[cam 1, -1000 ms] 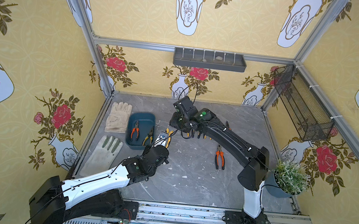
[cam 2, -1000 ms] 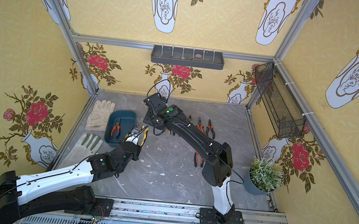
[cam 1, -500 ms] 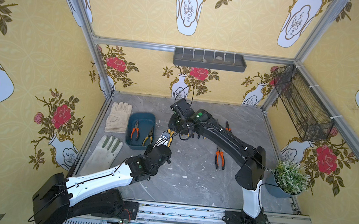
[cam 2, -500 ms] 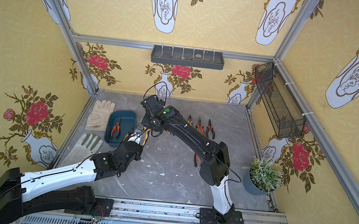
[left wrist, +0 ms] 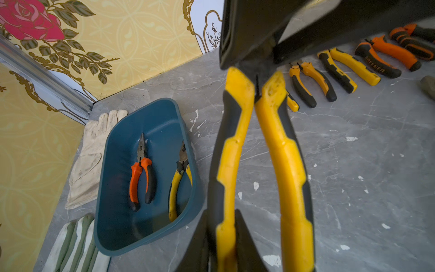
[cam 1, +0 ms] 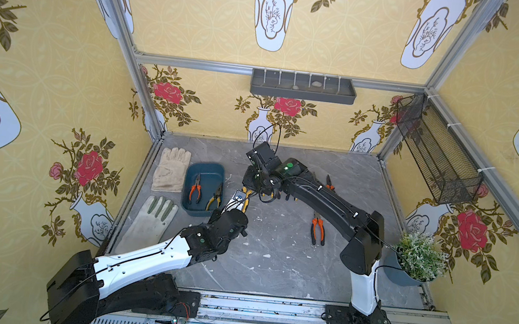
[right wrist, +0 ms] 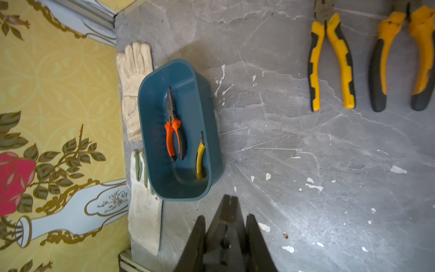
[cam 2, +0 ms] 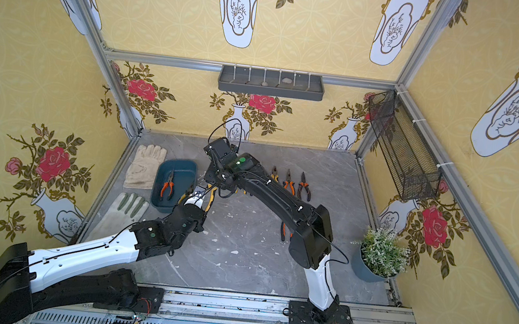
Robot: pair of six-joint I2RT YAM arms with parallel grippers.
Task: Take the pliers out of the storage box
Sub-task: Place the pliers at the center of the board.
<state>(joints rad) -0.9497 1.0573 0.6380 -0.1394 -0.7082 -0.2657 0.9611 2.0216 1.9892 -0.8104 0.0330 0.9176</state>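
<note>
My right gripper [right wrist: 226,216] is closed around the dark metal head of the yellow-handled pliers [left wrist: 280,150], which hang in the air above the grey table [cam 1: 274,257], just beside the storage box [cam 1: 206,165]. My left gripper [left wrist: 221,213] has a finger on either side of one handle, and I cannot tell whether it is clamping or loose. Two more pliers are in the box, an orange-handled pair [left wrist: 144,163] flat near the middle and a yellow pair [left wrist: 174,188] against the wall facing the open table, and a row of pliers [cam 2: 288,183] lies toward the back wall, well apart from the box.
</note>
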